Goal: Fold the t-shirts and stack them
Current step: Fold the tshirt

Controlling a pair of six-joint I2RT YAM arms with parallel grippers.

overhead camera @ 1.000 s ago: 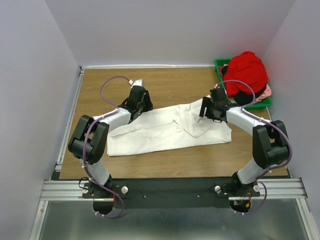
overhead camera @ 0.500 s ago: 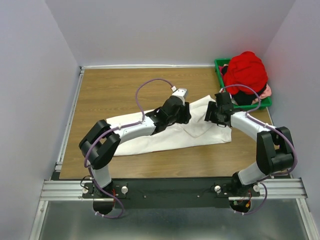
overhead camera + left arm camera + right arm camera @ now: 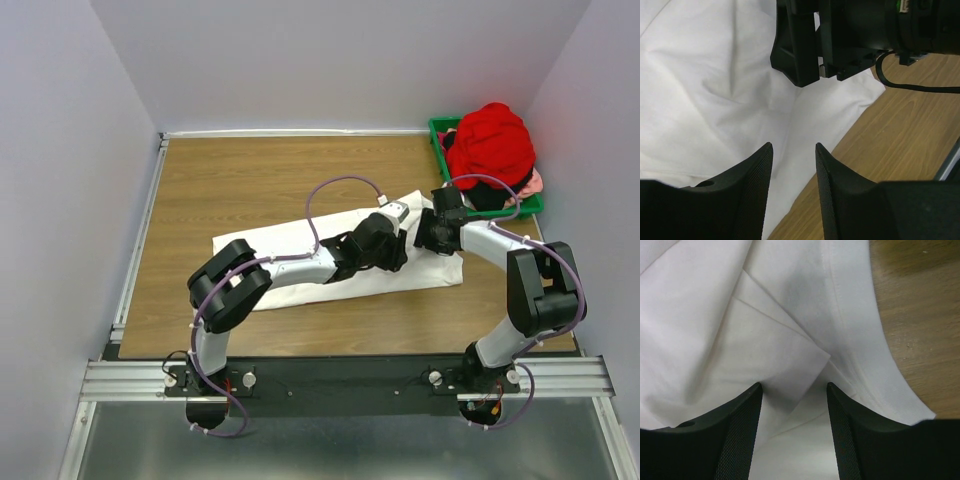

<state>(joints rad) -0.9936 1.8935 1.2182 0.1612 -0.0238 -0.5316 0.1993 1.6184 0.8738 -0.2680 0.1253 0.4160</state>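
Note:
A white t-shirt (image 3: 270,246) lies as a long band across the middle of the wooden table. My left gripper (image 3: 403,250) reaches far right over it, open and empty; in the left wrist view (image 3: 793,146) white cloth (image 3: 715,85) and the shirt's edge lie under its fingers. My right gripper (image 3: 427,236) is close in front of it, seen as a black body in the left wrist view (image 3: 810,45). It is open (image 3: 794,385) just above a folded flap of the shirt (image 3: 765,330). A red t-shirt (image 3: 490,140) is piled on pink (image 3: 537,182) and dark (image 3: 490,196) ones.
A green plastic bin (image 3: 437,125) at the back right corner holds the pile of shirts. Bare wood (image 3: 250,180) lies behind the white shirt. Grey walls close in the table on the left, back and right.
My left arm has swept from the shirt's far left side to its right end, up against my right gripper. The shirt lies much as before. My right gripper has shifted slightly right.

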